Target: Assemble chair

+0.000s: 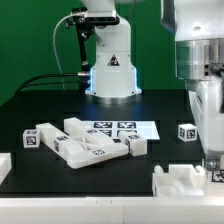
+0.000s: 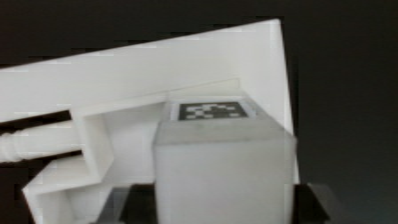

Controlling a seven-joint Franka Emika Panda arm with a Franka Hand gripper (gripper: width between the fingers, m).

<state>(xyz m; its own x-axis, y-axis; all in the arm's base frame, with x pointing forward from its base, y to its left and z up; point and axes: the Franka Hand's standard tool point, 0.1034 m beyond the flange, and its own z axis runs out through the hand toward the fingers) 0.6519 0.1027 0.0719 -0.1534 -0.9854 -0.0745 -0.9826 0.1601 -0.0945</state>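
Observation:
In the wrist view my gripper (image 2: 221,208) is shut on a chunky white chair block (image 2: 222,165) with a black-and-white tag (image 2: 214,111) on its top face. Dark fingers (image 2: 128,205) press both of its sides. Just beyond the block lies a larger white chair panel (image 2: 160,75) with a ridged peg at one side. In the exterior view the gripper (image 1: 211,152) hangs low at the exterior view's right, over a white chair part (image 1: 184,182) at the front edge. The held block is hard to make out there.
A pile of loose white chair parts (image 1: 85,145) lies at the centre left, with a tagged block (image 1: 31,140) beside it. A small tagged block (image 1: 186,132) stands right of the marker board (image 1: 122,128). The arm's base (image 1: 110,65) stands at the back.

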